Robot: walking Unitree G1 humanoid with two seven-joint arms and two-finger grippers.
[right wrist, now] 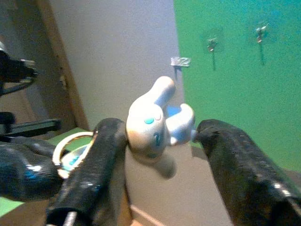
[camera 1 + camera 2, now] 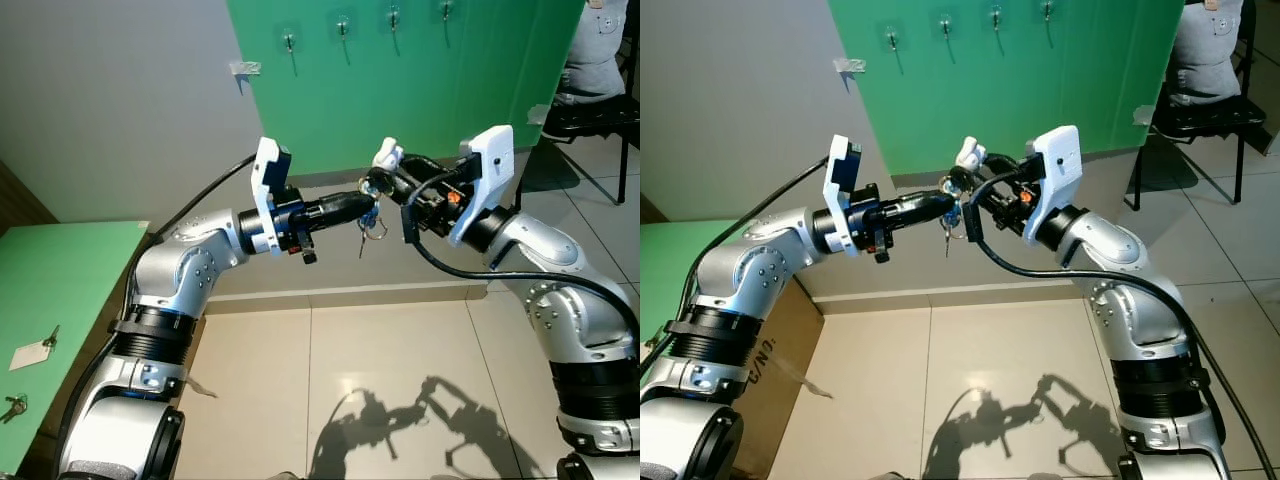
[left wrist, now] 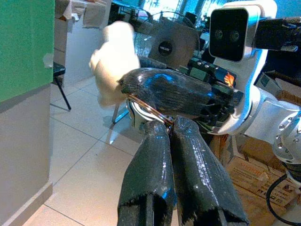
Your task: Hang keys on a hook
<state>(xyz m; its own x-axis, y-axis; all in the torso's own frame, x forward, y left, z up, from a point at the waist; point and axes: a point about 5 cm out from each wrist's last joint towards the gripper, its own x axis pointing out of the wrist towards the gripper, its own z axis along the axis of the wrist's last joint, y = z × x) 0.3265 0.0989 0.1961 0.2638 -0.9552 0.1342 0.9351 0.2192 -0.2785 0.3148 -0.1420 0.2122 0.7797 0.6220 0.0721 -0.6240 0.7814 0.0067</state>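
Both arms are raised in front of the robot and their tools meet at mid-height before a green wall panel point(image 2: 400, 90).

Left tool point(image 2: 372, 200): its two black fingers point(image 3: 188, 179) are pressed together, with no gap at the tips. A metal key ring point(image 3: 143, 107) is pinched between those tips. From the ring, small keys point(image 2: 372, 228) hang just below the left tool's tip.

Right tool point(image 1: 157, 141): fingers spread wide apart. A white plush charm point(image 1: 157, 122) with blue markings sits in the gap between them, touching the finger nearer the ring and standing apart from the other. In the head views the charm point(image 2: 387, 153) sits just above the point where the two tools meet. The charm is attached to the same key ring, which lies against the right tool's near finger.

Hooks: a row of small wall hooks point(image 2: 341, 25) is fixed high on the green panel, well above and beyond both tools. Nothing hangs from any of them.

Surroundings: a green counter point(image 2: 60, 290) stands beside the left arm, well apart from the tools. On it lie a key with a white tag point(image 2: 32, 351) and a second key point(image 2: 14, 405) near its edge. A grey cushion-like thing on a black chair point(image 2: 590, 120) is far beyond the right arm.
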